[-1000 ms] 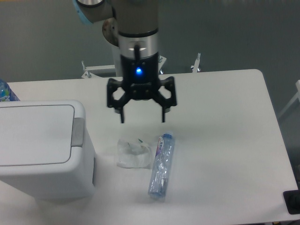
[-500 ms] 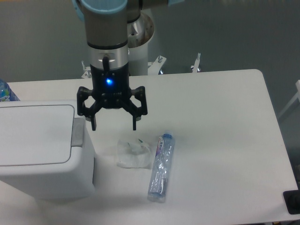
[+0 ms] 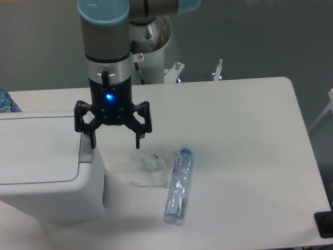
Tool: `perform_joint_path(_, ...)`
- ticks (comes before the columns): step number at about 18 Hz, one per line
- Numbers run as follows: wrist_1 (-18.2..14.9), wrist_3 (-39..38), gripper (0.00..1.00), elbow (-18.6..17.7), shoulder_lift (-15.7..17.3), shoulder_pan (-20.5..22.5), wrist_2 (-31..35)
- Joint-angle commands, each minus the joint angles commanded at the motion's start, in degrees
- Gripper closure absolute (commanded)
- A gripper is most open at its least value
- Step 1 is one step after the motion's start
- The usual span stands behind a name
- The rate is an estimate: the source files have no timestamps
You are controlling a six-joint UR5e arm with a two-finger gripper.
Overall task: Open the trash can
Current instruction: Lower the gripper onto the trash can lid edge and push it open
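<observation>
Overhead, the fixed camera looks down on a white table [image 3: 250, 130] with the arm reaching in from the top edge. At the left side of the table stands the trash can [image 3: 47, 172], a large white boxy bin with rounded corners; its flat lid lies shut and its grey button strip [image 3: 85, 148] runs along the right edge of the lid. The gripper [image 3: 115, 144] hangs on the arm's wrist, where a small blue light glows, and its jaws are spread wide with nothing between them. One black fingertip [image 3: 93, 144] sits over the upper end of the grey strip; whether it touches the strip cannot be told from this angle. The other fingertip [image 3: 138, 144] points down at bare table just right of the bin.

Right of the bin, near the middle of the table, lies a crumpled clear plastic wrapper [image 3: 148, 169]. Just beside it, on its right, a crushed clear plastic bottle [image 3: 179, 185] lies on its side, long axis running roughly toward the camera. At the far left edge, behind the bin, part of a blue-labelled bottle [image 3: 6, 102] shows. A dark object [image 3: 323, 224] sits cut off at the lower right corner.
</observation>
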Motion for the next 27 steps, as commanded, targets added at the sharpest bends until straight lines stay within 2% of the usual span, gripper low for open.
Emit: perform_joint_path(27, 0.0, -0.1, 0.0, -0.1, -0.9, -0.5, 0.2)
